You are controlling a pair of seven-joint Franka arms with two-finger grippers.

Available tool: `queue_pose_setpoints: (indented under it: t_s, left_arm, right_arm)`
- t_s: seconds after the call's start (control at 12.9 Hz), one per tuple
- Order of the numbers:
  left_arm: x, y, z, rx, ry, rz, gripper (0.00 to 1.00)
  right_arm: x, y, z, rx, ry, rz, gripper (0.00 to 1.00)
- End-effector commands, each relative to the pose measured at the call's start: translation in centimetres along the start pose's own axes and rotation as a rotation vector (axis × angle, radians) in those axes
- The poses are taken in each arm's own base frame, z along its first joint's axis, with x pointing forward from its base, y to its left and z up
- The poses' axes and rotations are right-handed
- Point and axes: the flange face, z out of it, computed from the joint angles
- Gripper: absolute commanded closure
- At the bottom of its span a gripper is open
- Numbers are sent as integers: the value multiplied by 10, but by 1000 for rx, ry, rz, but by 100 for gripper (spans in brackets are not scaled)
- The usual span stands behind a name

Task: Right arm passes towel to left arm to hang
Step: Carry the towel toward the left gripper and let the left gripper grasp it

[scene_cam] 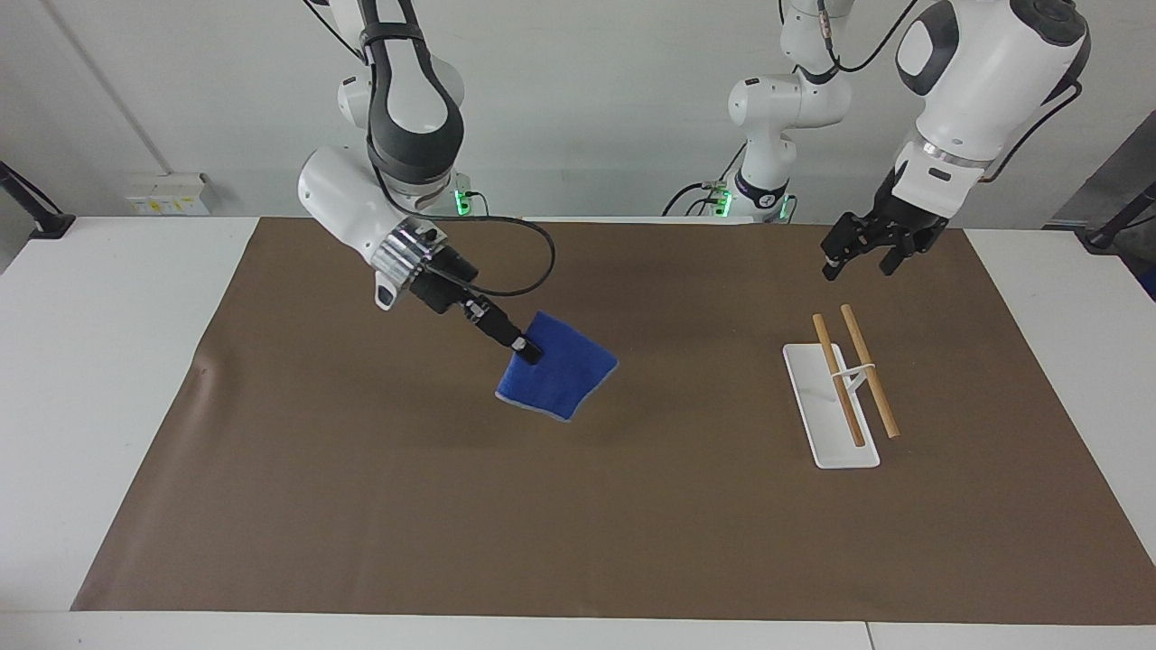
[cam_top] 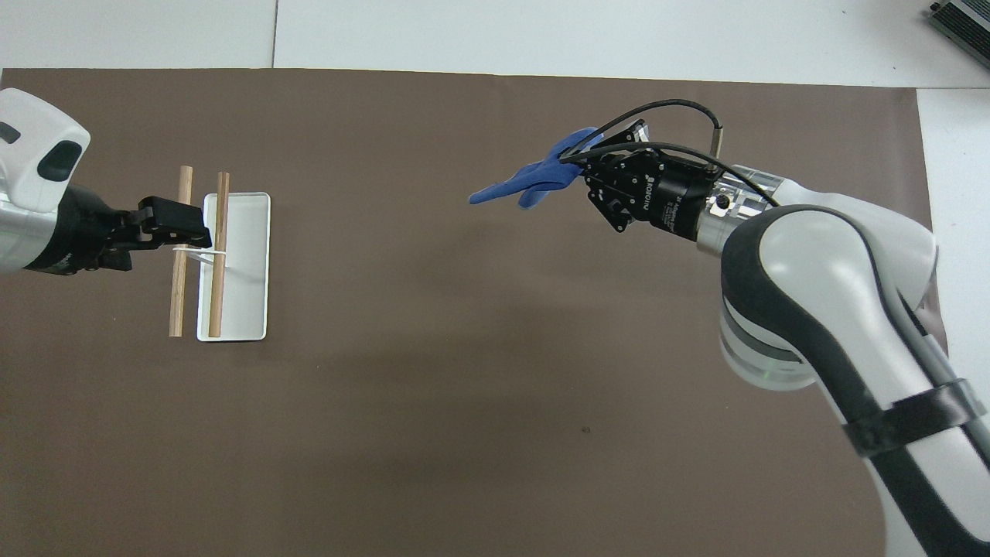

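My right gripper (scene_cam: 526,349) is shut on one edge of the royal-blue towel (scene_cam: 562,377) and holds it in the air over the middle of the brown mat. The towel hangs free below the fingers. In the overhead view the towel (cam_top: 526,179) sticks out from the right gripper (cam_top: 576,158) toward the left arm's end. My left gripper (scene_cam: 858,264) is open and empty, raised over the rack's middle. In the overhead view the left gripper (cam_top: 193,230) overlaps the rack's wooden bars (cam_top: 179,298).
The rack has a white base (scene_cam: 817,429) and two wooden bars (scene_cam: 869,375), and stands on the brown mat (scene_cam: 632,515) toward the left arm's end. White table shows around the mat.
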Motion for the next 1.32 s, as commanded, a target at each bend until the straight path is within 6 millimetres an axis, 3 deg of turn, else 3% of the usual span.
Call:
queue_pose_setpoints:
  t_s: [0.0,0.08,0.39,0.62,0.93,1.24]
  left_arm:
    - [-7,25,-3,-143,25,-268,0]
    - [-8,35,-4,-200,28,-364,0]
    - [-31,79,20,-335,131,-590,0]
    - [-46,107,38,-470,176,-796,0]
    - [-44,113,66,-498,184,-810,0]
    - [-43,133,99,-540,163,-829,0]
  right_arm:
    - [-4,6,6,55,6,102,100]
    - [-5,7,7,78,-3,144,100]
    - [-41,14,26,150,-22,265,100]
    - [-51,17,31,204,-55,379,100]
    - [-68,26,39,222,-65,449,100]
    - [-76,27,43,220,-77,458,100]
